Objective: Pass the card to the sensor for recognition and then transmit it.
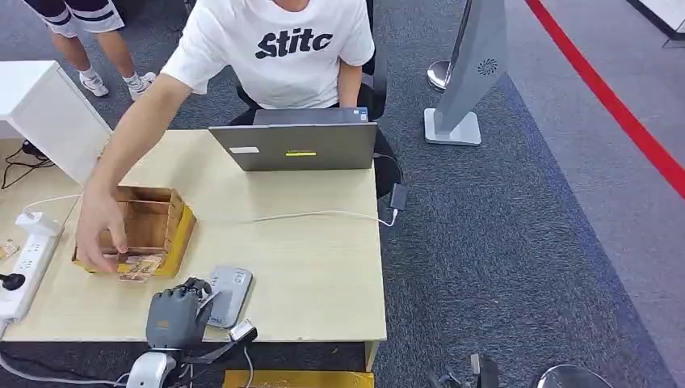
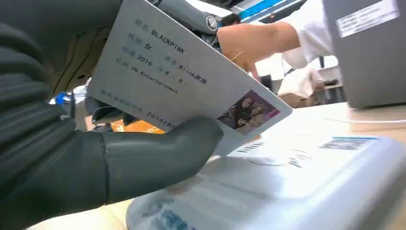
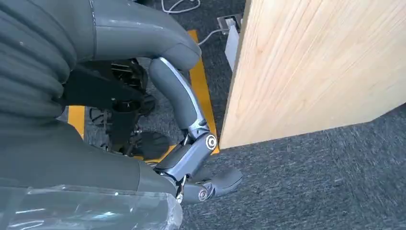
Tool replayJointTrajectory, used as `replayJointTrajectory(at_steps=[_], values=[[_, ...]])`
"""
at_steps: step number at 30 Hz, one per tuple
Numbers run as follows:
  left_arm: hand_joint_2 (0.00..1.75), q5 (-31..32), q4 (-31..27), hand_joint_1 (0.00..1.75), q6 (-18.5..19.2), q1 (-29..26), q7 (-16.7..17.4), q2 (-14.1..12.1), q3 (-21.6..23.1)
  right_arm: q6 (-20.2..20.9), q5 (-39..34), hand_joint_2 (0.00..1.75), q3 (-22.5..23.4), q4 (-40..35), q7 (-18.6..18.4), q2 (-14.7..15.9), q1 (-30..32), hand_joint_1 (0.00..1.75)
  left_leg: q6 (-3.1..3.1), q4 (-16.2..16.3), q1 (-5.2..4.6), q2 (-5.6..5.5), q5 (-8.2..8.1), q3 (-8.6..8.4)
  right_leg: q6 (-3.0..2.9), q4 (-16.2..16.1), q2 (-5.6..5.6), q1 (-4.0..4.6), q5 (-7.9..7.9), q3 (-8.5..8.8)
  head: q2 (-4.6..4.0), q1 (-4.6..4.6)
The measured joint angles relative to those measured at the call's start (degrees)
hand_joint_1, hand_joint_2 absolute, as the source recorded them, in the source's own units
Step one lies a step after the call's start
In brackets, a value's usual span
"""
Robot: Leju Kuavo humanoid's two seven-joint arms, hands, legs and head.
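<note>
Grey carpet [image 1: 517, 242] is being crossed by a red line [image 1: 614, 105] at the upper right of the head view, and a pale wooden counter [image 1: 307, 267] is taking up the left half of that frame. At the lower left of the head view the left hand [image 1: 174, 311] is being held over the near edge of the counter, just beside a flat grey sensor [image 1: 230, 293]. In the left wrist view a card [image 2: 191, 86] printed with text and a small photo is being gripped by this hand: the thick grey thumb is being pressed against the card's lower edge, and the card is being kept tilted just above the sensor's pale top [image 2: 297, 177]; whether card and sensor are touching cannot be told.

An open wooden box [image 1: 153, 222] is sitting at the left of the head view, and a person's hand [image 1: 98, 230] is being reached to its front edge, where some small cards [image 1: 139, 268] are lying. The person, in a white printed shirt [image 1: 283, 48], is being seated behind a grey laptop [image 1: 295, 145] at the upper centre. A white power strip [image 1: 28, 259] is lying at the far left.

In the right wrist view the right hand [image 3: 158, 120] is being held low beside the counter's wooden side, over the carpet, with its fingers [image 3: 191, 148] loosely curled and apart and nothing being held in them
</note>
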State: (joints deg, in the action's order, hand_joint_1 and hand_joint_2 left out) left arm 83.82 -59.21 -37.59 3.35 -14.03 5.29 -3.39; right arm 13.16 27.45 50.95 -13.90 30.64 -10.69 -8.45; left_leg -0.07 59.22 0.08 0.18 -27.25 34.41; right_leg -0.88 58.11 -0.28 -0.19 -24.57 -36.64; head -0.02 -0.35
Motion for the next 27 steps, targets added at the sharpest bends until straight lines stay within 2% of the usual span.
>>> replayJointTrajectory(at_steps=[4,11,16,27], values=[[1.75,1.5,-0.5,1.75,-0.7,0.6,0.2,-0.1,-1.0,0.0,0.6,1.75,0.0,0.0,-0.5,0.0,-0.1,0.00,-0.02,0.0,0.01,0.00,0.02,-0.05,-0.04,0.0,0.00,0.02,0.03,-0.01,0.00,0.00],[1.75,5.2,-8.0,1.75,1.2,3.6,2.2,-0.7,-1.0,0.0,1.7,1.75,-0.2,0.0,-1.4,0.0,-0.6,0.00,-0.02,0.0,0.01,-0.06,0.05,-0.03,-0.05,0.0,-0.06,0.02,0.06,0.00,0.00,-0.02],[1.75,5.9,-11.6,1.75,3.4,7.0,6.3,-2.9,-1.0,0.1,2.3,1.75,-0.8,0.0,-1.9,0.0,-1.0,0.00,-0.06,0.0,0.01,-0.03,0.07,-0.05,-0.11,0.0,-0.04,0.02,0.10,-0.01,0.00,-0.02],[1.75,6.0,-13.6,1.75,3.5,8.2,6.3,-4.6,-1.0,0.1,2.3,1.75,-1.5,0.0,-2.0,0.0,-1.3,0.00,-0.06,0.0,0.01,-0.02,0.08,-0.05,-0.12,0.0,-0.03,0.02,0.10,-0.01,0.00,0.00]])
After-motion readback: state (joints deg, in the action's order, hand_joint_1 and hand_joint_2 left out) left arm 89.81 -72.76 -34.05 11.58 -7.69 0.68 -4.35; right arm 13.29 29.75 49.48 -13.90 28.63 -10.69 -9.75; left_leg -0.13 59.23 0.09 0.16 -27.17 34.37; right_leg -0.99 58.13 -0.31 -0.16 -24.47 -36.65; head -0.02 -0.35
